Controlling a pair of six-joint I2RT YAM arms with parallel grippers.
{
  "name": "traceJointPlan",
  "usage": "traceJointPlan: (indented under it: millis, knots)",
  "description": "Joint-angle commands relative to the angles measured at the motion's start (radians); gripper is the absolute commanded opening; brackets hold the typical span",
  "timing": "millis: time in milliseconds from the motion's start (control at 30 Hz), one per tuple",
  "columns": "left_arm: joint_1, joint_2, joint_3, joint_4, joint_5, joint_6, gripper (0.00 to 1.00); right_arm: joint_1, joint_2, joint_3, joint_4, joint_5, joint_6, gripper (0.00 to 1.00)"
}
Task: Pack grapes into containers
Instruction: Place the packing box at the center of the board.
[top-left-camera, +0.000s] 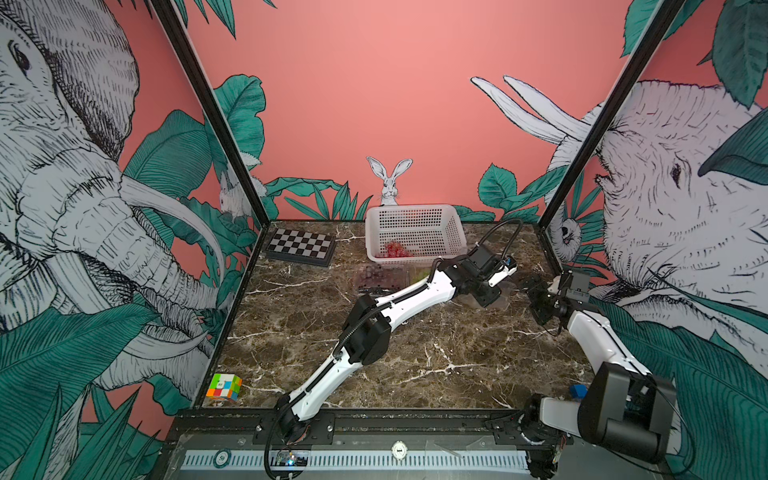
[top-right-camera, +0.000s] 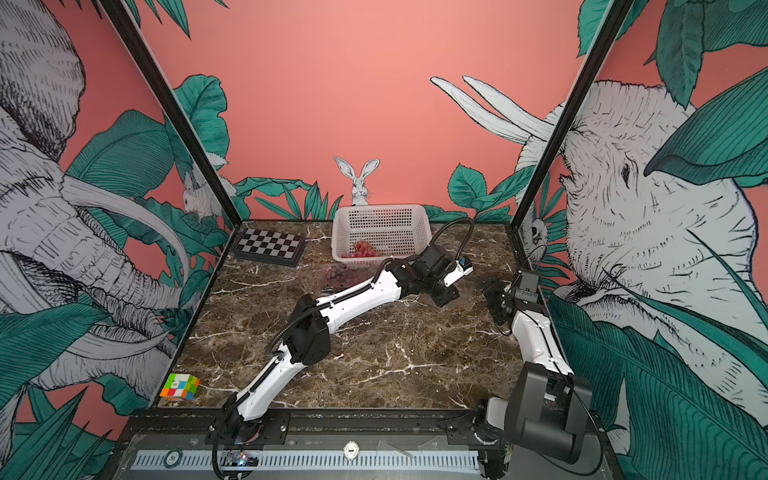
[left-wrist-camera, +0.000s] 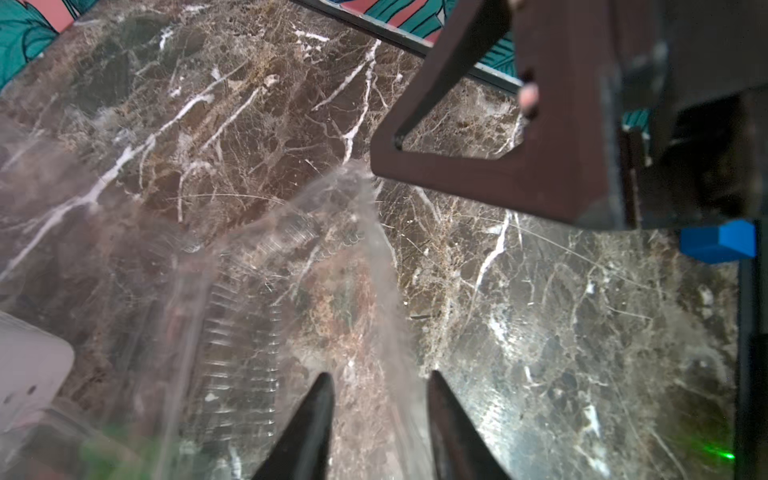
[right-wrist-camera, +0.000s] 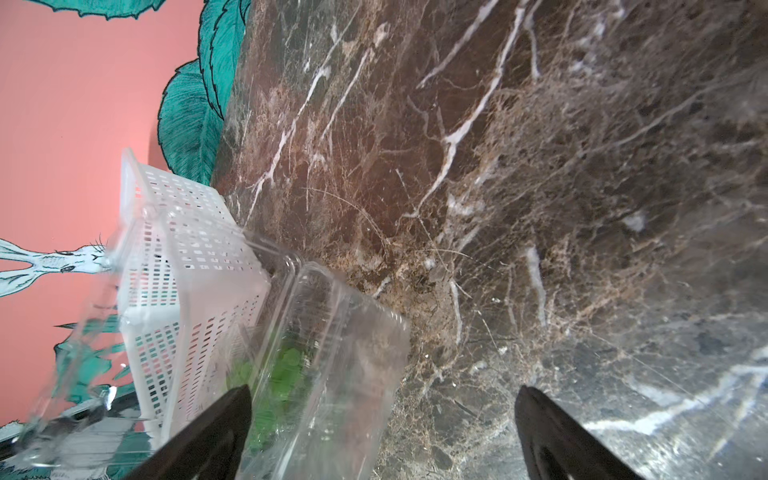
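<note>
Red grapes (top-left-camera: 394, 249) lie in the white perforated basket (top-left-camera: 415, 216) at the back in both top views. In front of it stands a clear container (top-left-camera: 376, 279) with dark grapes. Another clear container (right-wrist-camera: 332, 353) holds green grapes (right-wrist-camera: 286, 374) beside the basket. My left gripper (left-wrist-camera: 381, 374) is open, its fingers either side of a clear plastic container edge (left-wrist-camera: 365, 232), not pressing on it. In a top view the left gripper (top-left-camera: 487, 297) sits low over that plastic. My right gripper (right-wrist-camera: 384, 388) is wide open and empty, just right of it (top-left-camera: 536, 295).
A folded chessboard (top-left-camera: 300, 246) lies at the back left. A colour cube (top-left-camera: 224, 387) sits at the front left corner. A small blue block (top-left-camera: 577, 390) is near the right arm's base. Black frame posts and printed walls close in the marble table (top-left-camera: 415, 365).
</note>
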Motion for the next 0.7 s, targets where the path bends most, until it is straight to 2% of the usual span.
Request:
traceJointPlan:
  millis: [0,167,267,500,667]
  knots:
    - [-0.005,-0.028,0.014,0.007,0.009,-0.041,0.48,-0.002,-0.036,0.002,-0.017,0.04,0.001,0.98]
    - [0.005,-0.068,0.007,-0.003,0.005,-0.099,0.58,-0.002,-0.063,0.02,-0.04,0.05,-0.01,0.98]
    - [0.023,-0.135,-0.043,0.025,0.009,-0.145,0.69,-0.002,-0.081,0.025,-0.044,0.061,-0.019,0.98]
    - [0.079,-0.321,-0.273,0.185,0.065,-0.283,0.88,-0.002,-0.107,0.063,-0.115,0.11,-0.067,0.96]
    - [0.123,-0.397,-0.396,0.29,0.136,-0.404,0.98,0.002,-0.087,0.093,-0.161,0.079,-0.085,0.92]
